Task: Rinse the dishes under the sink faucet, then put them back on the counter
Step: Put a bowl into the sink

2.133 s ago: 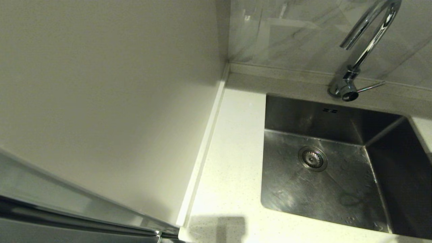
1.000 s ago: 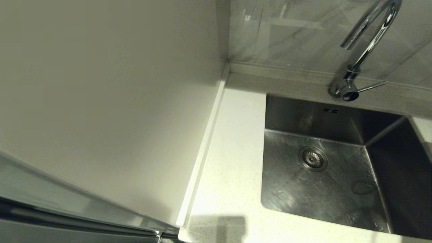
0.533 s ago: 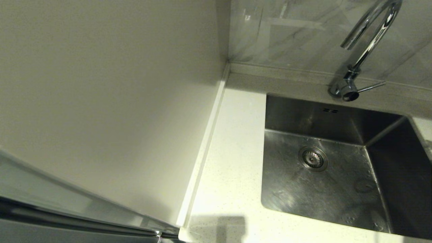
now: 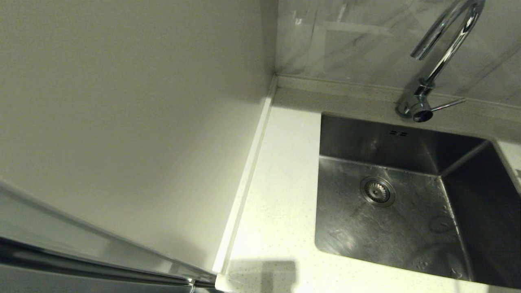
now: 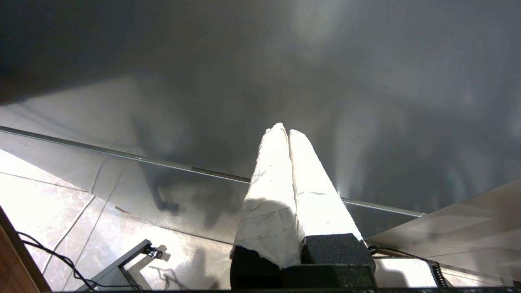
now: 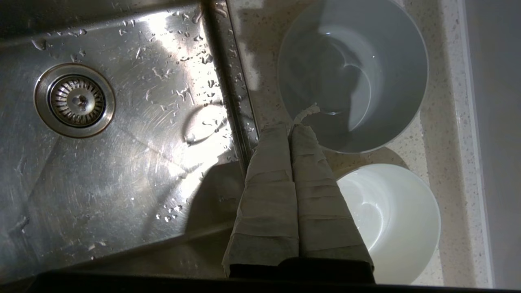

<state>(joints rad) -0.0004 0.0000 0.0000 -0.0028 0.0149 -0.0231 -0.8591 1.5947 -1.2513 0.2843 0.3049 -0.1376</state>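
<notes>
**Two bowls on the counter beside the sink, both grippers closed and empty**

In the head view a plain pale wall panel (image 4: 122,122) fills the frame from 7 to 12 o'clock. The white speckled counter (image 4: 281,183) runs as a strip from 6 o'clock up to the grey marbled wall tiles (image 4: 350,44) at 1 o'clock. The stainless steel sink (image 4: 399,228) takes up the 3 to 5 o'clock part, with its round drain strainer (image 4: 377,191) on the basin floor and water drops scattered over the steel. The chrome sink faucet (image 4: 441,57) stands at 2 o'clock behind the basin, its thin lever handle (image 4: 447,105) pointing toward 3 o'clock. No water runs from the spout.

In the right wrist view, two of the dishes sit on the counter just beside the sink rim: a bowl in shadow (image 6: 352,75) at 1 o'clock and a bright white bowl (image 6: 388,221) at 4 o'clock, standing close together. The right gripper (image 6: 291,132) hangs above the counter between the sink edge and the bowls, its wrapped fingers pressed together with nothing between them.

The left gripper (image 5: 283,131) is parked low in front of a dark glossy cabinet front (image 5: 260,81), above the tiled floor (image 5: 49,195), its white-wrapped fingers also pressed together and holding nothing.
</notes>
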